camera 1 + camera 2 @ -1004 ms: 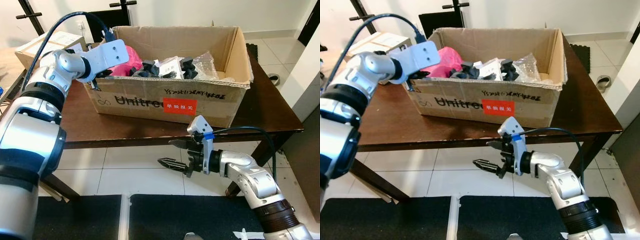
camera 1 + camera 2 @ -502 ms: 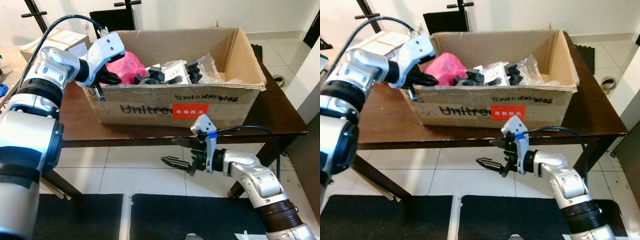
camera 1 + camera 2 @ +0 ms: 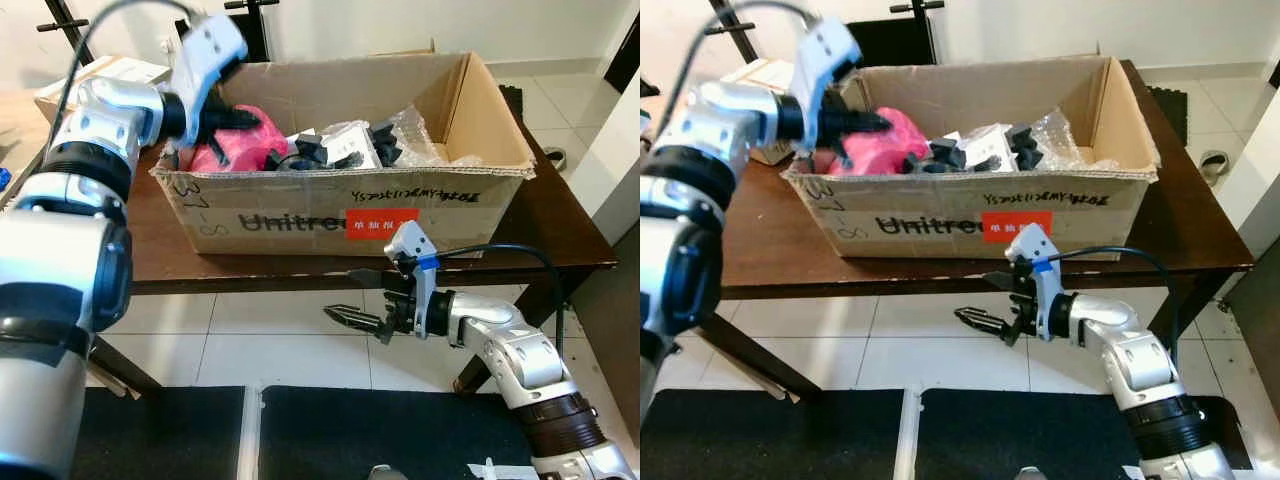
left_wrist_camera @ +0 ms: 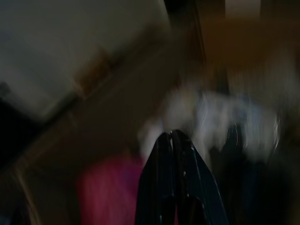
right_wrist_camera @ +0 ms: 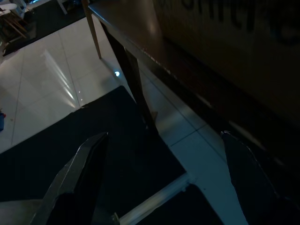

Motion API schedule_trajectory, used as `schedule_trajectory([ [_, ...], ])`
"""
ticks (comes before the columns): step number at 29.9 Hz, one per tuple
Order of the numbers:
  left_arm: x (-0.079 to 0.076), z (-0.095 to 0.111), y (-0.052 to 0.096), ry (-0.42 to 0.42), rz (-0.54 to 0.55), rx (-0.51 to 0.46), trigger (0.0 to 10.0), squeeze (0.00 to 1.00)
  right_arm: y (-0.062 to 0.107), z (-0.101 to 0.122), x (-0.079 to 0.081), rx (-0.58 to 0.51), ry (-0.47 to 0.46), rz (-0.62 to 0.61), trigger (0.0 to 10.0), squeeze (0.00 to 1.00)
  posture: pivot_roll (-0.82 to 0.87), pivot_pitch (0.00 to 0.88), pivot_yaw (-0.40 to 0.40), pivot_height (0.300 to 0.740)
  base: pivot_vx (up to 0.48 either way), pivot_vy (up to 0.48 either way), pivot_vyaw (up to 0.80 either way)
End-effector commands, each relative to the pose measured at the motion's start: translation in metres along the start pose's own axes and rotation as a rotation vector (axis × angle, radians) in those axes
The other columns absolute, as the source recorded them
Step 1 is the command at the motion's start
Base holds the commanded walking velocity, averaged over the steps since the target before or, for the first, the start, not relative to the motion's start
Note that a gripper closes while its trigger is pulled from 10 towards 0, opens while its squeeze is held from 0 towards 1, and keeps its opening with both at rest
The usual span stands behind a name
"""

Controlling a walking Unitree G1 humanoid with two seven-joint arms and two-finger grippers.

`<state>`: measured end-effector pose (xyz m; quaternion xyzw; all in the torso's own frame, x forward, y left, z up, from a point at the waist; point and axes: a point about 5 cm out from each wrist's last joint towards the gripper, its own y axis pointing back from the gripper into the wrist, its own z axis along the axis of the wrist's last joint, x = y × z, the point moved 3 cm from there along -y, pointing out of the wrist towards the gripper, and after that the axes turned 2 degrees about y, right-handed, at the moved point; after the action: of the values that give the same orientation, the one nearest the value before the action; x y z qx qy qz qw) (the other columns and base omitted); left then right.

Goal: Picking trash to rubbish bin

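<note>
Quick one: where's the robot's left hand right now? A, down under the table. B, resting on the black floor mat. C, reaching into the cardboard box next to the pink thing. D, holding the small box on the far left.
C: the left hand points over the cardboard box wall, its fingers beside the pink item.

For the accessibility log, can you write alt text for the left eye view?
The left gripper reaches into an open cardboard box on a dark wooden table, at a pink bag among black parts. The right gripper hangs open below the table edge.

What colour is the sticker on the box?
The sticker is red-orange with white characters, clearest in the left eye view.
</note>
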<state>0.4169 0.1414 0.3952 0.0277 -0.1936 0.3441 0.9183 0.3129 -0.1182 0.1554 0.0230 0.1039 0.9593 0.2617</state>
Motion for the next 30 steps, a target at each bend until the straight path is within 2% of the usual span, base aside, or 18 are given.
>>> schedule_trajectory([
  [1,0.001,0.02,0.006,0.04,-0.045,-0.103,10.0,0.0,0.0,-0.004,0.004,0.003,-0.007,0.017,10.0,0.0,-0.08,0.148,0.115,0.74,0.0,0.0,0.0],
  [2,-0.008,0.024,0.013,0.124,-0.209,-0.156,10.0,0.0,0.001,-0.007,0.006,0.005,-0.011,0.021,10.0,0.0,-0.08,0.147,0.118,0.74,0.0,0.0,0.0],
  [3,-0.008,0.024,0.013,0.124,-0.209,-0.156,10.0,0.0,0.001,-0.007,0.006,0.005,-0.011,0.021,10.0,0.0,-0.08,0.147,0.118,0.74,0.0,0.0,0.0],
  [4,-0.018,0.019,0.017,0.148,-0.338,-0.143,10.0,0.0,0.001,-0.008,0.006,0.009,-0.016,0.021,10.0,0.0,-0.08,0.149,0.121,0.74,0.0,0.0,0.0],
  [6,-0.033,-0.006,0.026,0.19,-0.515,-0.048,10.0,0.0,0.002,-0.011,0.007,0.017,-0.021,0.02,10.0,0.0,-0.08,0.149,0.122,0.74,0.0,0.0,0.0],
  [7,-0.038,-0.018,0.028,0.192,-0.549,-0.008,10.0,0.0,0.002,-0.012,0.007,0.018,-0.023,0.02,10.0,0.0,-0.08,0.149,0.122,0.74,0.0,0.0,0.0],
  [8,-0.042,-0.038,0.03,0.199,-0.562,0.058,10.0,0.0,0.003,-0.013,0.008,0.019,-0.027,0.023,10.0,0.0,-0.09,0.155,0.115,0.74,0.0,0.0,0.0],
  [9,-0.042,-0.038,0.03,0.199,-0.562,0.058,10.0,0.0,0.003,-0.013,0.008,0.019,-0.027,0.023,10.0,0.0,-0.09,0.155,0.115,0.74,0.0,0.0,0.0],
  [10,-0.052,-0.063,0.034,0.244,-0.584,0.094,10.0,0.0,0.003,-0.014,0.009,0.02,-0.035,0.026,10.0,0.0,-0.09,0.16,0.109,0.74,0.0,0.0,0.0],
  [11,-0.055,-0.068,0.035,0.269,-0.591,0.094,10.0,0.0,0.003,-0.015,0.009,0.021,-0.037,0.027,10.0,0.0,-0.09,0.161,0.107,0.74,0.0,0.0,0.0],
  [15,-0.063,-0.073,0.039,0.33,-0.616,0.057,10.0,0.0,0.003,-0.014,0.009,0.017,-0.042,0.025,10.0,0.0,-0.09,0.165,0.1,0.74,0.0,0.0,0.0],
  [16,-0.07,-0.074,0.044,0.407,-0.646,0.003,10.0,0.0,0.002,-0.013,0.01,0.012,-0.046,0.027,10.0,0.0,-0.09,0.167,0.1,0.74,0.0,0.0,0.0],
  [19,-0.081,-0.074,0.053,0.476,-0.689,-0.029,10.0,0.0,0.002,-0.013,0.011,0.011,-0.047,0.031,10.0,0.0,-0.09,0.168,0.1,0.74,0.0,0.0,0.0],
  [22,-0.094,-0.086,0.061,0.511,-0.716,0.001,10.0,0.0,0.002,-0.014,0.011,0.013,-0.05,0.033,10.0,0.0,-0.09,0.17,0.098,0.74,0.0,0.0,0.0],
  [23,-0.114,-0.11,0.068,0.549,-0.722,0.052,10.0,0.0,0.001,-0.021,0.013,0.034,-0.057,0.034,10.0,0.0,-0.09,0.174,0.094,0.74,0.0,0.0,0.0],
  [27,-0.133,-0.126,0.071,0.579,-0.702,0.067,10.0,0.0,0.0,-0.027,0.015,0.057,-0.059,0.03,10.0,0.0,-0.1,0.174,0.088,0.74,0.0,0.0,0.0],
  [29,-0.16,-0.145,0.073,0.611,-0.624,0.092,10.0,0.0,-0.002,-0.034,0.018,0.087,-0.061,0.028,10.0,0.0,-0.1,0.177,0.073,0.74,0.0,0.0,0.0],
  [30,-0.16,-0.145,0.073,0.611,-0.624,0.092,10.0,0.0,-0.002,-0.034,0.018,0.087,-0.061,0.028,10.0,0.0,-0.1,0.177,0.073,0.74,0.0,0.0,0.0],
])
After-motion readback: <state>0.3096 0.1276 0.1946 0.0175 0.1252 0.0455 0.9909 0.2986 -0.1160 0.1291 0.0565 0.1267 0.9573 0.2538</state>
